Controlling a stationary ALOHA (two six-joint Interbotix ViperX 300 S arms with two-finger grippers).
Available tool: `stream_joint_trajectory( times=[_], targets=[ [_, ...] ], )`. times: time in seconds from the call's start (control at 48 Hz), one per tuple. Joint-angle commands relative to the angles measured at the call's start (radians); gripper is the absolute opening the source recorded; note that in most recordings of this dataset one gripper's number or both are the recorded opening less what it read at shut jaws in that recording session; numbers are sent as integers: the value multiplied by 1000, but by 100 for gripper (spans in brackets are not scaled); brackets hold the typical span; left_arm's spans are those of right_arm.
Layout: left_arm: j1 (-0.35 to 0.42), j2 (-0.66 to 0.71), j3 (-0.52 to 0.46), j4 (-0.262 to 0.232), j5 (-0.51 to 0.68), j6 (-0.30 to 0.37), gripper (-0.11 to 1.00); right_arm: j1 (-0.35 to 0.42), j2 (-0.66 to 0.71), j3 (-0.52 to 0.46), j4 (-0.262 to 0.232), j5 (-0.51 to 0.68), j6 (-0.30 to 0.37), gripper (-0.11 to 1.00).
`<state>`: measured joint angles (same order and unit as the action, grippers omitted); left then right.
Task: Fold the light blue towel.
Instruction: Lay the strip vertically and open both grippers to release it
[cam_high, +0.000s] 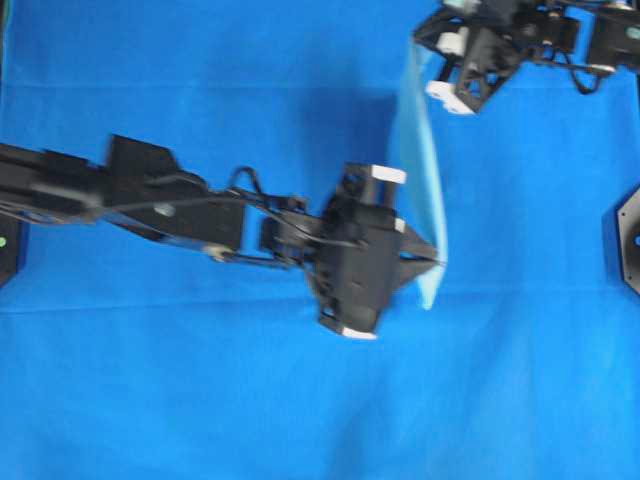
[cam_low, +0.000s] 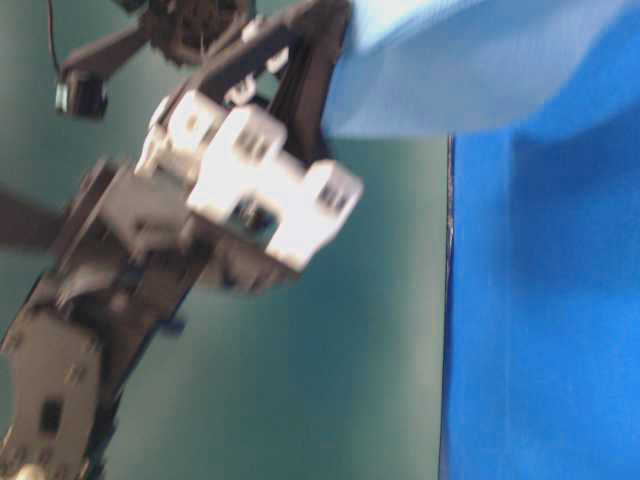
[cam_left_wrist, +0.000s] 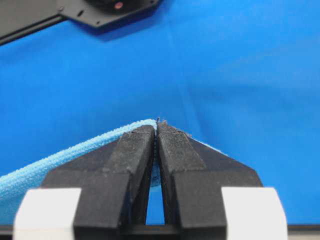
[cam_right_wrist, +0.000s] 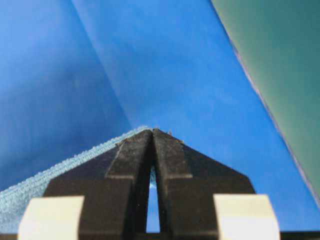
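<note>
Light blue towel (cam_left_wrist: 75, 150): soft cloth, matt, with fine fuzzy pile along the edge, like microfibre; smoother and slightly sheer where seen from overhead (cam_high: 420, 170). Tabletop covering (cam_high: 200, 400): darker royal-blue fabric, matt, mostly smooth, with faint creases toward 12 o'clock in the overhead view. Left tool (cam_left_wrist: 156, 131): black plastic fingers (cam_left_wrist: 132, 160) with rough, grainy surface, dull finish; white smooth blocks at 6 o'clock below. Right tool (cam_right_wrist: 152, 131): same black grainy plastic, matt, with pale smooth blocks below. Wall (cam_low: 350, 380) behind, in the table-level view: green, flat and matt.
</note>
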<state>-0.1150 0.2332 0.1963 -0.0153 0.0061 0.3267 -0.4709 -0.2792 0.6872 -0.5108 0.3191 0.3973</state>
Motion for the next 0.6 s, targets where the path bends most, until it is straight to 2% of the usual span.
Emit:
stream_joint_trajectory(
  times=[0.0, 0.104, 0.25, 0.438, 0.583],
  targets=[
    [-44, 17, -83, -3, -15, 5, 2, -54, -63, 21, -3, 8, 3, 1],
    [-40, 54, -109, -3, -12, -12, 2, -54, -94, 55, -3, 18, 5, 1],
    [-38, 49, -83, -3, 5, -48, 2, -54, -69, 60, -3, 6, 3, 1],
    [-40, 9, 17, -3, 8, -172, 2, -51, 46, 14, -2, -89, 5, 1],
    [-54, -26, 109, -8, -3, -209, 2, -37, 150, -44, -2, -167, 5, 1]
  ],
)
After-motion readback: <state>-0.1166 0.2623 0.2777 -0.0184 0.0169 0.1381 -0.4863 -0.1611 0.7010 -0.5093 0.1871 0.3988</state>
